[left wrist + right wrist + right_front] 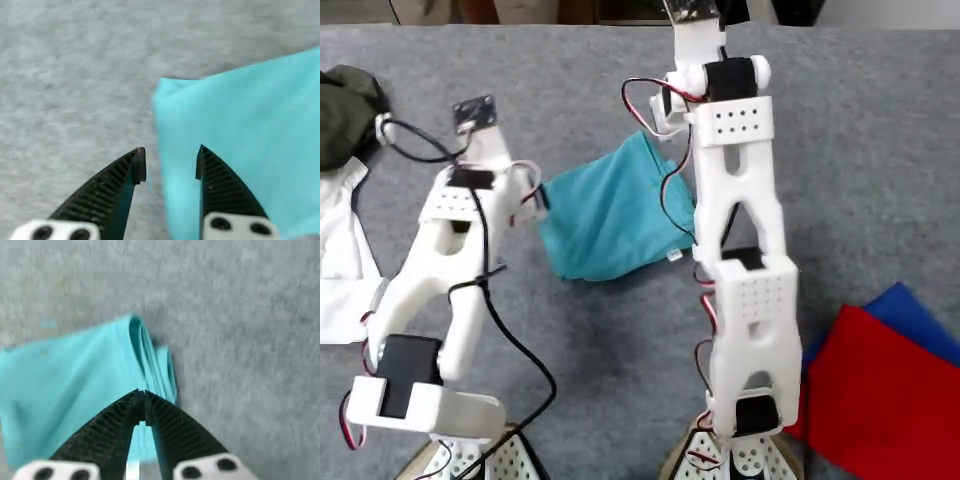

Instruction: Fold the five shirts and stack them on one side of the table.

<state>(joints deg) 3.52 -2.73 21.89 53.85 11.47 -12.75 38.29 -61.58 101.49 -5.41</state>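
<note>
The folded turquoise cloth shirt (610,215) lies mid-table. The left gripper (170,151), spread, straddles its 9 o'clock edge, one finger over cloth and one over the grey felt table (860,150). The right gripper (145,395), pressed together, sits over its layered 12 o'clock corner. Bare felt runs toward 12 and 2 o'clock. A red shirt (880,390) lies at 4 o'clock and a white shirt (340,260) at 9.

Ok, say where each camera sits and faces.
High view: above the grey felt table, looking down at both white arms and a teal cloth shirt.
Left wrist view: on that wrist, facing the shirt's edge past the open left gripper.
Right wrist view: on that wrist, shut right gripper over a shirt corner.
All share the shirt.
</note>
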